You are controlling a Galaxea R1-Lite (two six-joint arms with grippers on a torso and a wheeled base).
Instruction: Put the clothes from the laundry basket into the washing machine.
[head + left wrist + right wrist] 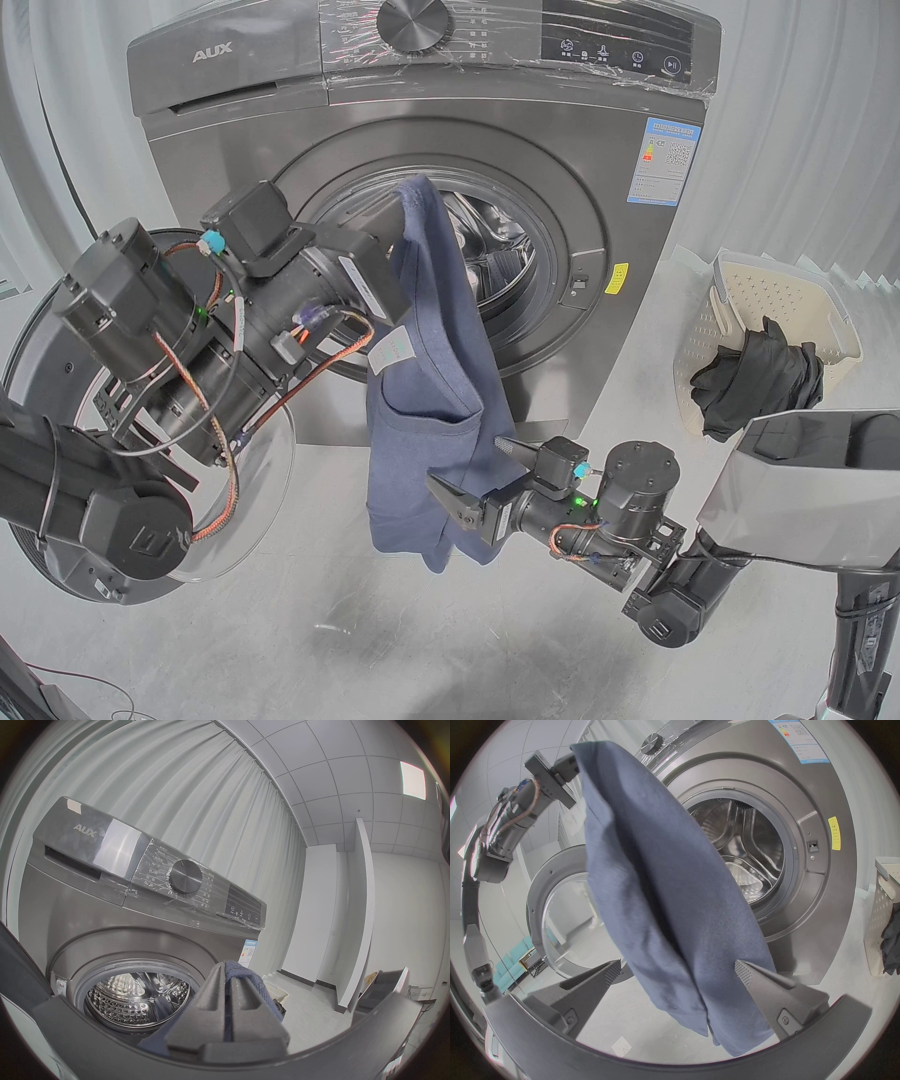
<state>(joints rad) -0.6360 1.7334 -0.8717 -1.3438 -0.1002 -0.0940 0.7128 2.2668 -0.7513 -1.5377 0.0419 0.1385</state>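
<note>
A blue garment (431, 375) hangs full length in front of the open washing machine (525, 122), pinched at its top edge by the left gripper (227, 975), whose fingers (248, 1010) are clenched tight on the fabric just before the upper rim of the drum opening (502, 258). The cloth drops from there past the lower edge of the opening toward the pale floor (375, 637), none of it inside the drum. Lower down, the right gripper (476, 467) sits with its fingers (768, 987) spread wide on either side of the garment's bottom portion, the fabric hanging between them ungripped. The machine's round door (262, 459) stands swung open on the robot's left, behind the left arm. To the right of the machine, a cream laundry basket (787, 291) rests on the floor with a black garment (759, 375) draped over its near rim.
</note>
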